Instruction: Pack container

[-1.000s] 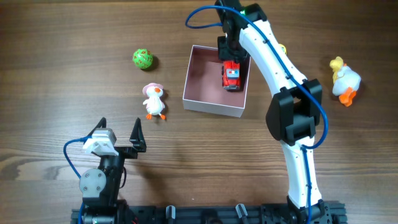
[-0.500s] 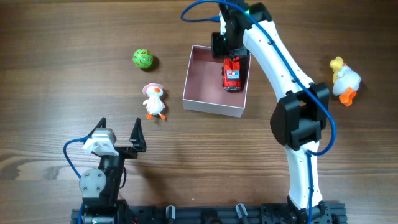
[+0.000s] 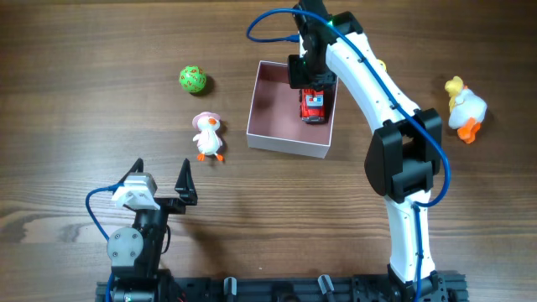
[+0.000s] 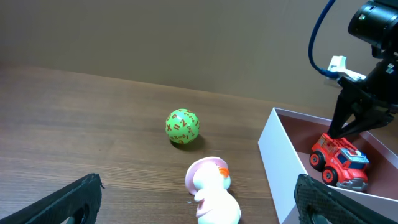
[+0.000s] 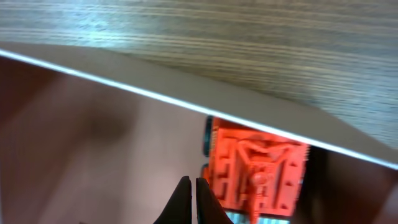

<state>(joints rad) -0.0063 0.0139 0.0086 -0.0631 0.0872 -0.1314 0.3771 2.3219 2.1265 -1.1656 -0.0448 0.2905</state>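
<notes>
Truck (image 3: 312, 105) packed in box (image 3: 285, 144), upper centre
My right pincer (image 3: 307, 77), pressed together empty, hangs above it; left pincer (image 3: 161, 172) spread at lower left, clear of the work

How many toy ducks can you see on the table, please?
2. One duck with a pink hat is left of the container; a yellow-headed duck is far right. The right arm could hide another toy.
</notes>
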